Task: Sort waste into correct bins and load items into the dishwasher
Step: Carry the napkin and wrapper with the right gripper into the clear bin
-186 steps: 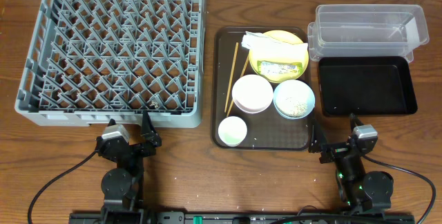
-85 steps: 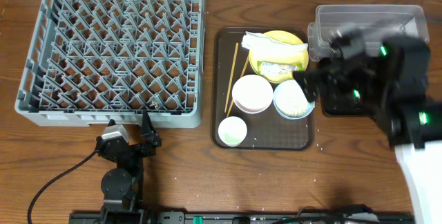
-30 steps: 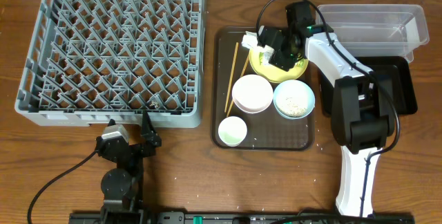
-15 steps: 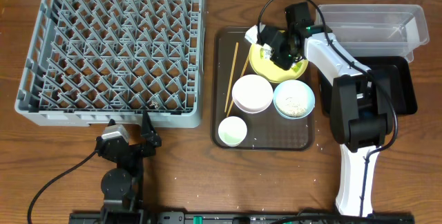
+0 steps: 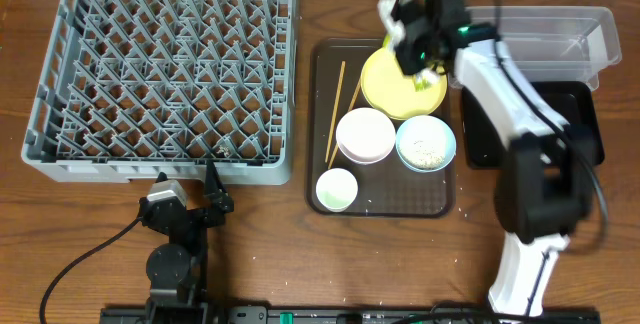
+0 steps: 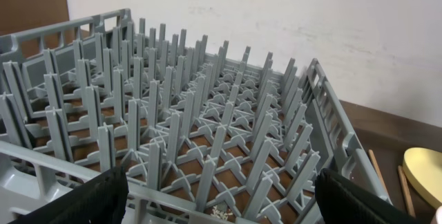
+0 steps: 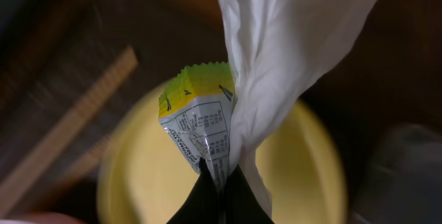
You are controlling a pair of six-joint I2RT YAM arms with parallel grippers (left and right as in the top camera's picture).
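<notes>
Above the yellow plate (image 5: 385, 92), at the twelve o'clock end of the brown tray (image 5: 322, 164), my right pincer (image 7: 215, 186) is clamped tight on two pieces of waste at once. It holds the white paper wrapper (image 7: 276, 58) and the yellow-green printed packet (image 7: 197, 124), pinched together between my fingertips. My wrist camera shows the plate only as a blur beyond them.

On the tray, the white bowl (image 5: 365, 134) sits at six o'clock from the plate. The light-blue bowl (image 5: 412, 136), with rice grains (image 5: 428, 150) in it, is just beside the white bowl at its three o'clock. The small white cup (image 5: 336, 189) is at the tray's seven o'clock corner, and the chopsticks (image 5: 335, 114) lie lengthwise along its nine o'clock side.

The clear tub (image 5: 540, 34) stands at three o'clock from my right pincer. The black tray (image 5: 575, 124) is just beside the tub at its six o'clock, and my arm covers part of it.

My left pincer (image 6: 221, 203) is spread wide and grips nothing. It is parked at six o'clock of the grey dish rack (image 5: 160, 74), near the rack's front wall.
</notes>
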